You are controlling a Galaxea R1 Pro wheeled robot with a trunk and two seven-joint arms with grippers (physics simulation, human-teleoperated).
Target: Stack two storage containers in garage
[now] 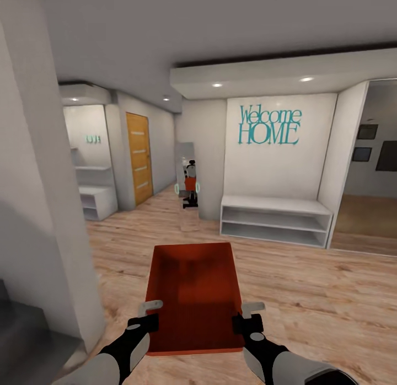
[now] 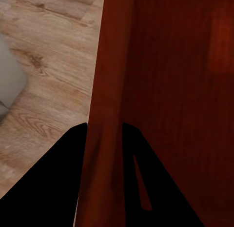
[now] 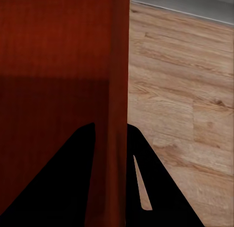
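Both grippers, left and right, clench opposite thin side walls of the bin, which looks stiff, light and best carried by those rims.

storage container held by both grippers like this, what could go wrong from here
The storage container hangs over the wood floor, each thin side wall pinched by the left gripper or right gripper; a slip could drop it. Its far end could clip the white pillar or bench while turning.
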